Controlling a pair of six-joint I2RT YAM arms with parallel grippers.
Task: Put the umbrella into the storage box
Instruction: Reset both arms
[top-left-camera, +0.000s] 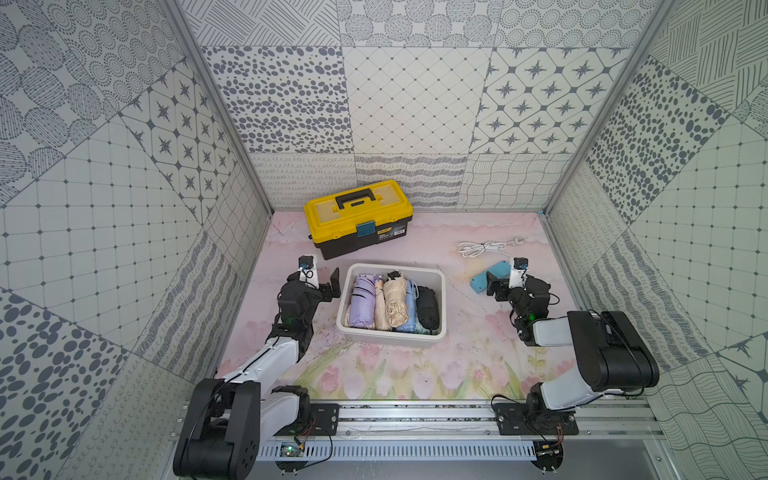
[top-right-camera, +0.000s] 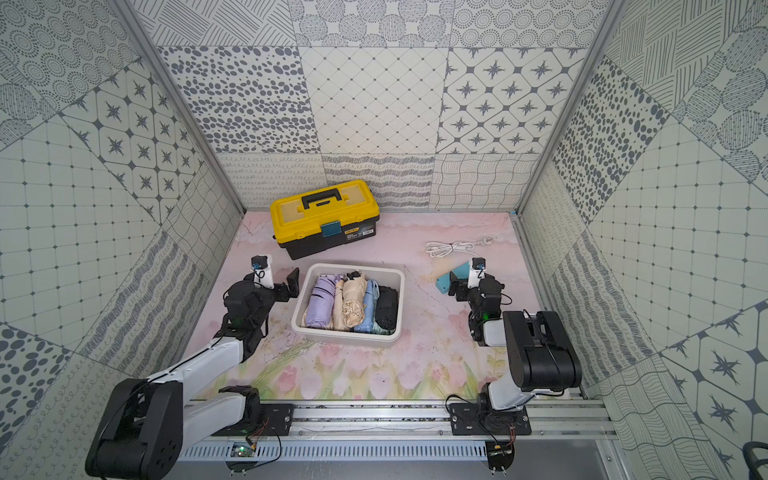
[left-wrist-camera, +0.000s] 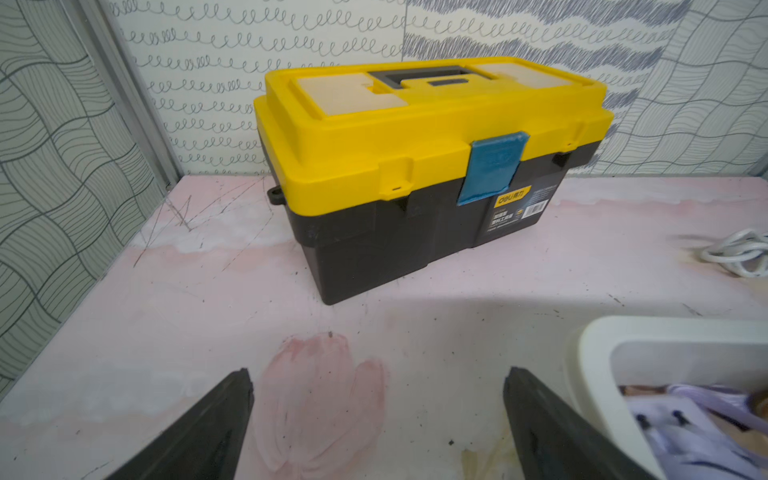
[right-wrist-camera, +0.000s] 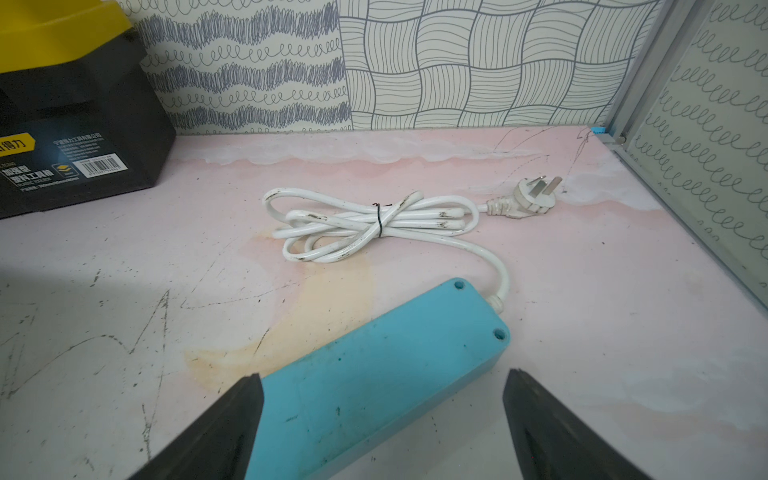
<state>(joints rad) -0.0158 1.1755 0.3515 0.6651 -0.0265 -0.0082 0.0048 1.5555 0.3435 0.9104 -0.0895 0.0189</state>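
I start with the table (top-left-camera: 457, 365): in both top views I find no umbrella lying loose on it. The yellow toolbox (top-left-camera: 357, 216) stands shut at the back and is not my target. The storage box (top-left-camera: 390, 336) sits in the middle, between my two arms. At least four folded umbrellas lie side by side inside it: the purple umbrella (top-left-camera: 362, 303), the beige umbrella (top-left-camera: 395, 303), the blue umbrella (top-left-camera: 411, 309) and the black umbrella (top-left-camera: 428, 307).

So I judge the packing done and the step in hand a clean retreat. The power strip (right-wrist-camera: 415, 332) lies partly beneath my right gripper (right-wrist-camera: 384, 374), whose jaws are spread and pinch nothing. I cannot tell whether a jaw touches the strip, so I would lift straight up before pulling back. My left gripper (left-wrist-camera: 376, 374) is spread too, empty, just beside the box rim, and I would draw it away from that rim, never across it.
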